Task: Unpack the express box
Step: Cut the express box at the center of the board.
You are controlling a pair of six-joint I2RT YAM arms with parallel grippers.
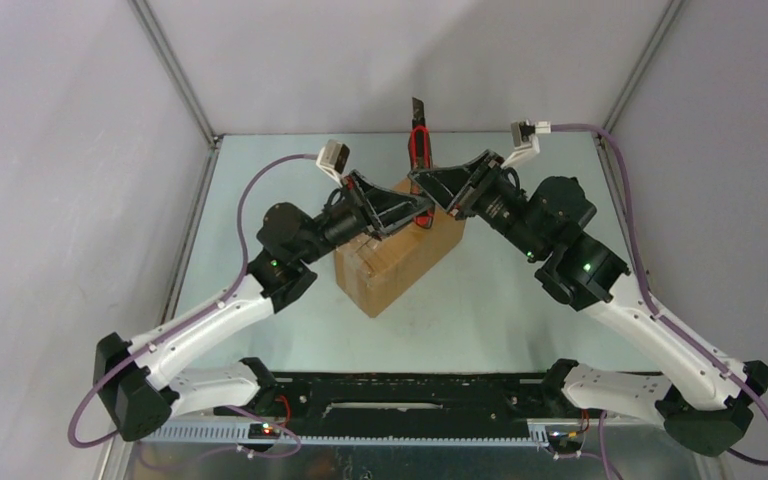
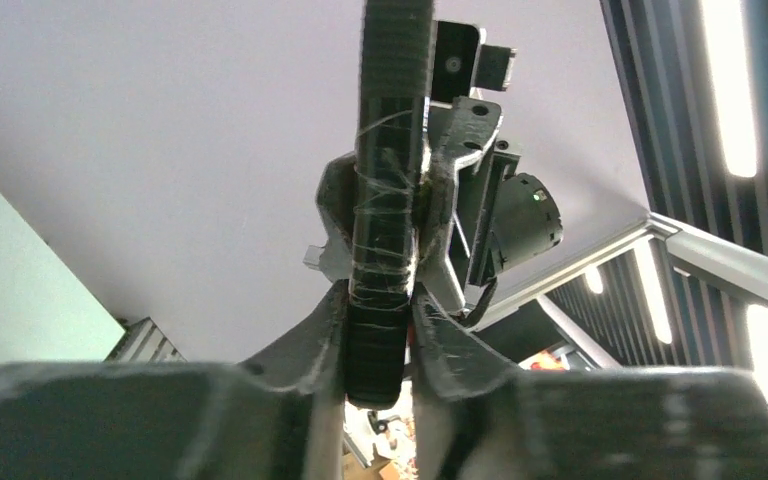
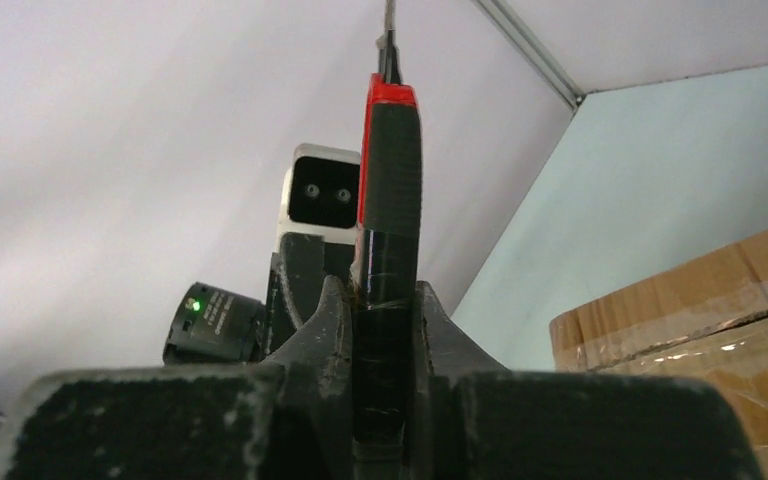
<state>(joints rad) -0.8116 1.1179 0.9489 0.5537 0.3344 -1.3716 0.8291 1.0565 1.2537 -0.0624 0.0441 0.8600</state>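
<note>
The express box (image 1: 400, 262) is a brown carton standing on the pale green table, taped along its seam; its corner shows in the right wrist view (image 3: 700, 330). A utility knife (image 1: 420, 148) with a red and black handle stands upright above the box's far end, blade up. My left gripper (image 1: 412, 212) and right gripper (image 1: 423, 185) meet there, and only the right is shut on the handle. In the left wrist view my left gripper (image 2: 378, 300) is opening around the handle's black lower end (image 2: 390, 150). In the right wrist view my right gripper (image 3: 385, 300) clamps the knife (image 3: 390, 180) higher up.
The table (image 1: 520, 290) is walled by white panels with metal corner posts at the back left (image 1: 175, 70) and back right (image 1: 640, 70). A black rail (image 1: 400, 392) runs along the near edge between the arm bases.
</note>
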